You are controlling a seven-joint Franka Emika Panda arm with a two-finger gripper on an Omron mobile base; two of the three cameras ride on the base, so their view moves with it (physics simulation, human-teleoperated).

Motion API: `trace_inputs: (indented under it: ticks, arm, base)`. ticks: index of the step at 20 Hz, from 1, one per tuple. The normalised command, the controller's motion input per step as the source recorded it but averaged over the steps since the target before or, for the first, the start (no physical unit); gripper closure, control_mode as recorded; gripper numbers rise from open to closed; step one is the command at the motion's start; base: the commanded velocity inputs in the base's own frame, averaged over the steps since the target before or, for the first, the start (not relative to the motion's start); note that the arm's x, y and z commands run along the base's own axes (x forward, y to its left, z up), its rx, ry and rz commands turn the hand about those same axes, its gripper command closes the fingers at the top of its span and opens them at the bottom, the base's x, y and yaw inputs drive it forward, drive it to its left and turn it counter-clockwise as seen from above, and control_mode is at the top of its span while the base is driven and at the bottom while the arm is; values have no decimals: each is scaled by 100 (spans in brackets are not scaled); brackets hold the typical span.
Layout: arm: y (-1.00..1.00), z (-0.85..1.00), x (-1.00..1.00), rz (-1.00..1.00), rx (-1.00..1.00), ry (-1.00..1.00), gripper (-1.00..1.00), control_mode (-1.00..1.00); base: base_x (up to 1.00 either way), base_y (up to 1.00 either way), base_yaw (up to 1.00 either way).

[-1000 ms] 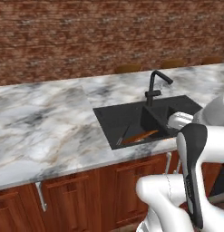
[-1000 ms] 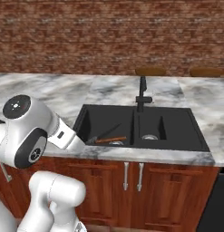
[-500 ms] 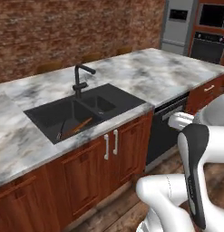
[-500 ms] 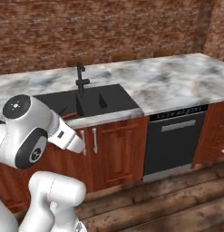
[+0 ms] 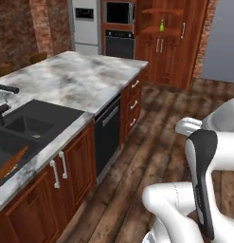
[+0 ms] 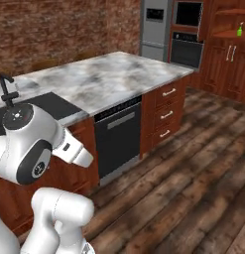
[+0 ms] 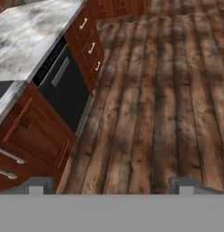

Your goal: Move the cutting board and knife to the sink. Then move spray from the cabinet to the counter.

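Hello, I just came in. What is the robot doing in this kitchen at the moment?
The robot is holding nothing: its end effector is open and points at the wooden floor. The cutting board lies in the black sink, so the first part seems at least partly done; I cannot make out the knife. The green spray stands on the open shelf of the cabinet across the room, far from the marble counter. Fetching it is probably next.
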Motion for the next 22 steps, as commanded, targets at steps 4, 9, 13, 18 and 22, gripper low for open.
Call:
trace_inputs:
  ticks: [4, 9, 13, 18, 22]
  arm:
    - [0, 0, 0, 0, 0, 0, -100, 100]
    - [0, 0, 0, 0, 0, 0, -100, 100]
    - [0, 0, 0, 0, 0, 0, -100, 100]
    - [0, 0, 0, 0, 0, 0, -100, 100]
    - [0, 0, 0, 0, 0, 0, -100, 100]
  base:
    - [21, 0, -45]
    - [91, 0, -24]
    - [100, -11, -11]
    - [100, -29, -23]
    - [100, -38, -27]
